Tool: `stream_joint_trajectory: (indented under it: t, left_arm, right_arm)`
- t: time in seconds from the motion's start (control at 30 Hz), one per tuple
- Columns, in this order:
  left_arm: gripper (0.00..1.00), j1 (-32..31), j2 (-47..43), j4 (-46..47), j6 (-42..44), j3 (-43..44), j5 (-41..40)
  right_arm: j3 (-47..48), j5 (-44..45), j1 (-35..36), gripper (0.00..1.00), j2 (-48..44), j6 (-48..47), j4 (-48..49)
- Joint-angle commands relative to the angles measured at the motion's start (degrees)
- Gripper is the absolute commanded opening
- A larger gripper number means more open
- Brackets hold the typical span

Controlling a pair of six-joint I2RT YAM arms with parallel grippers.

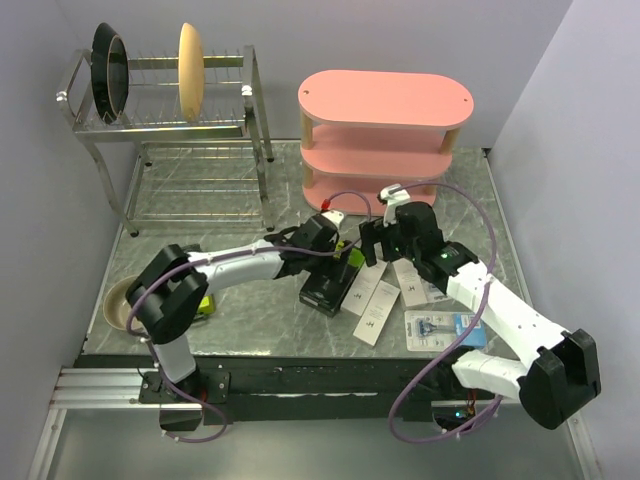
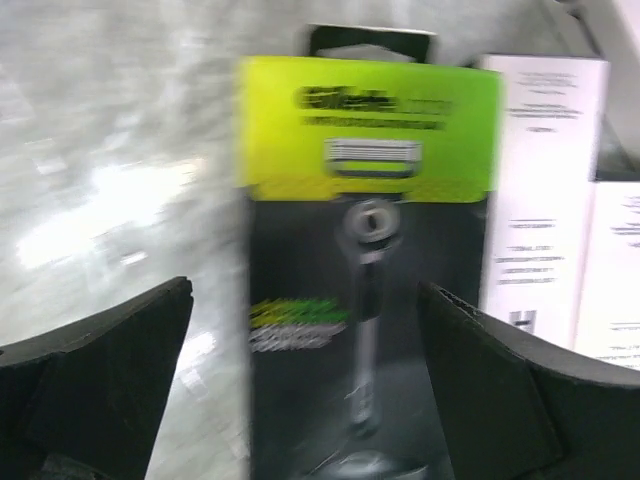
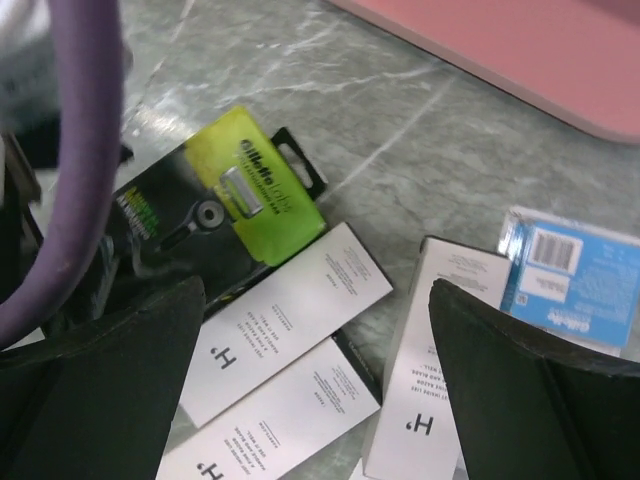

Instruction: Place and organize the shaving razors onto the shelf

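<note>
A black-and-lime-green razor box (image 1: 330,285) lies on the table in front of the pink shelf (image 1: 385,130). My left gripper (image 1: 342,255) hovers over it, open and empty. In the left wrist view the box (image 2: 365,270) sits between the spread jaws of the left gripper (image 2: 305,300). My right gripper (image 1: 372,240) is open and empty above three slim white boxes (image 3: 290,320) (image 3: 280,425) (image 3: 440,370). A blue-carded blister pack (image 1: 440,328) lies near the front right, and one shows in the right wrist view (image 3: 575,275). A second lime box (image 1: 205,303) lies by the left arm.
A tan bowl (image 1: 120,300) sits at the front left. A metal dish rack (image 1: 170,110) with plates stands at the back left. The shelf's bottom board (image 3: 520,50) lies just beyond the boxes. Purple cables loop around both arms.
</note>
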Motion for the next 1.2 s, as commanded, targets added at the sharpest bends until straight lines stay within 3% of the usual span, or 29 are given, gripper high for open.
stream_joint_trajectory:
  t: [0.0,0.03,0.2,0.33,0.4,0.43,0.47,0.5,0.67,1.17]
  left_arm:
    - [0.99,0.7,-12.5,-2.2,2.0,-1.4,-8.9]
    - [1.00,1.0,-14.9,-2.7,1.8,-1.9,-8.9]
    - [0.99,1.4,-30.7,0.7,-2.4,-11.5,2.9]
    - [0.82,0.4,-33.8,3.6,-9.9,-18.2,7.7]
    - [0.53,0.4,-34.2,6.8,-13.2,-22.8,9.4]
    - [0.35,0.4,-34.1,9.7,-13.7,-24.1,11.7]
    - [0.08,0.3,-33.3,10.8,-15.3,-25.2,12.3]
    - [0.01,-0.2,-32.7,11.8,-16.6,-27.3,12.8]
    - [0.01,-1.5,-27.6,16.3,-20.1,-28.8,12.2]
    - [0.01,1.2,-19.1,8.7,-22.0,-24.9,6.9]
  right_arm:
    - [-0.5,-11.9,-0.5,1.00,0.0,-11.0,3.9]
    - [-0.8,-17.5,-0.5,1.00,0.8,-16.3,4.1]
    - [1.3,-25.1,-0.6,1.00,5.6,-31.5,3.8]
    - [9.2,-25.3,-1.9,1.00,16.2,-32.9,1.0]
    - [13.8,-26.4,-3.0,1.00,19.4,-31.6,-0.3]
    - [15.3,-27.2,-3.3,1.00,22.3,-30.4,-1.3]
    - [18.1,-27.9,-3.6,1.00,23.7,-29.9,-3.7]
    - [19.4,-29.0,-4.3,1.00,24.9,-29.2,-4.8]
    - [22.0,-30.8,-5.1,0.97,29.0,-29.9,-10.0]
    - [21.6,-35.3,-3.5,0.88,34.9,-27.1,-15.3]
